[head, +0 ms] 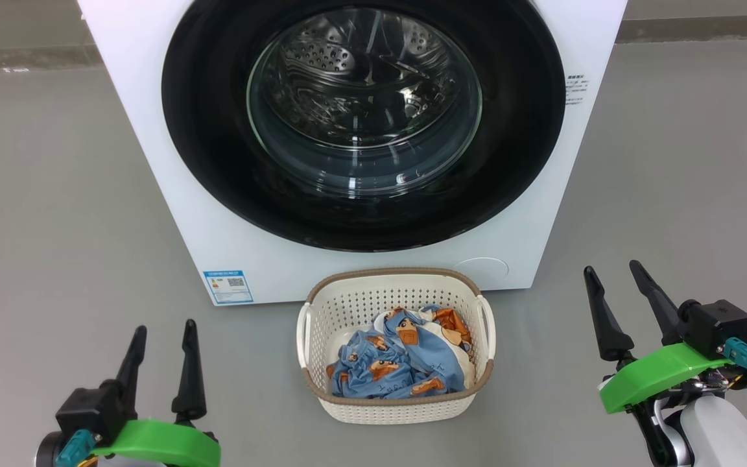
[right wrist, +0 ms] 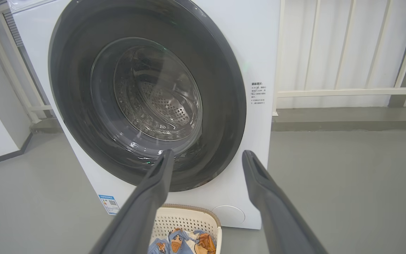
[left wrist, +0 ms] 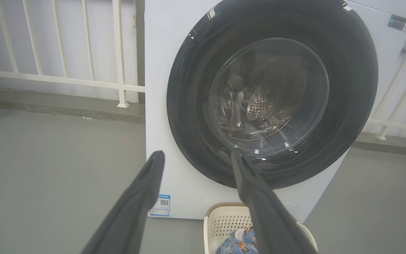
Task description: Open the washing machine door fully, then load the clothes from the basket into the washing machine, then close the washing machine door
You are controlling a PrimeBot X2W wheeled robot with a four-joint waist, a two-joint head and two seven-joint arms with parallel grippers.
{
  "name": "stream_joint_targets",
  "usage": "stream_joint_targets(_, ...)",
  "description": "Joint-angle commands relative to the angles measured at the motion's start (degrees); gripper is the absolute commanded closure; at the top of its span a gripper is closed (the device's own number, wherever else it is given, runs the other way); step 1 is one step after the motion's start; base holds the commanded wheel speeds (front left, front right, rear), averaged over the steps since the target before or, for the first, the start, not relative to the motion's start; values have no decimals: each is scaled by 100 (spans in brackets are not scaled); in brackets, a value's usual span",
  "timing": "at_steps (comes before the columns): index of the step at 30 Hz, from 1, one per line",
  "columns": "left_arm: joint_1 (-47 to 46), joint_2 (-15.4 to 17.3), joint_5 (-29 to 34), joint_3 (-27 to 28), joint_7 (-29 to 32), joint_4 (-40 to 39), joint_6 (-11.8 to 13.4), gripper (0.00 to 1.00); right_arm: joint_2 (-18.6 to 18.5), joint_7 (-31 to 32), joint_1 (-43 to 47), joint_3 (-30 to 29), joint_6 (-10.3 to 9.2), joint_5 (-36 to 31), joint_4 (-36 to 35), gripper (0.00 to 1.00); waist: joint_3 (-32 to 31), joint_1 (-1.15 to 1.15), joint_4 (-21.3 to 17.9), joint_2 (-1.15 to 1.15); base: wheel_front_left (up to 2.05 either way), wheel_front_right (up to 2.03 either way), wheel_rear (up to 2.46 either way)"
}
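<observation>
1. The left gripper [head: 166, 325], two long dark fingers on a green collar, is spread wide with nothing between them. It hovers over the grey floor [head: 43, 227] to the left of the basket, well apart from it.
2. The right gripper [head: 611, 266], built the same, is also spread wide and holds nothing. It hovers to the right of the basket, well apart.
3. One small cream-white perforated plastic basket [head: 393, 272], with a brown woven-look rim and two side handles, sits on the floor between the two grippers.
4. Inside the basket is one crumpled heap of light blue clothes [head: 399, 360] printed with orange-brown cartoon bears, with some white cloth among them. I cannot tell how many garments there are.
5. One big white front-loading washing machine [head: 140, 97] stands just behind the basket.
6. Its one large round glossy black door [head: 205, 97] is shut flat against the front. The steel perforated drum [head: 347, 58] shows through the glass.
7. One blue label sticker [head: 227, 287] with a square code is behind and left of the basket. One block of small dark print [head: 578, 89] is higher on the right. Neither can be read.
</observation>
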Motion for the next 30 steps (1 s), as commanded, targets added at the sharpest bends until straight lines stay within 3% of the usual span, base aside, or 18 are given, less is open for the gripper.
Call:
stream_joint_targets(1,-227,133,69,176,-53,-168,62,0,-71,-71,-158,103,30,-70,-121,0,6,0,1,0,0,0,0)
stream_joint_targets(12,-201,135,85,188,-53,-252,73,0,-34,-71,-162,69,30,-105,-134,0,36,0,-20,0,43,47,-90)
stream_joint_targets(30,-246,135,4,242,-53,-224,70,0,31,-71,-159,-14,30,-119,-137,0,65,0,-59,0,111,111,-221)
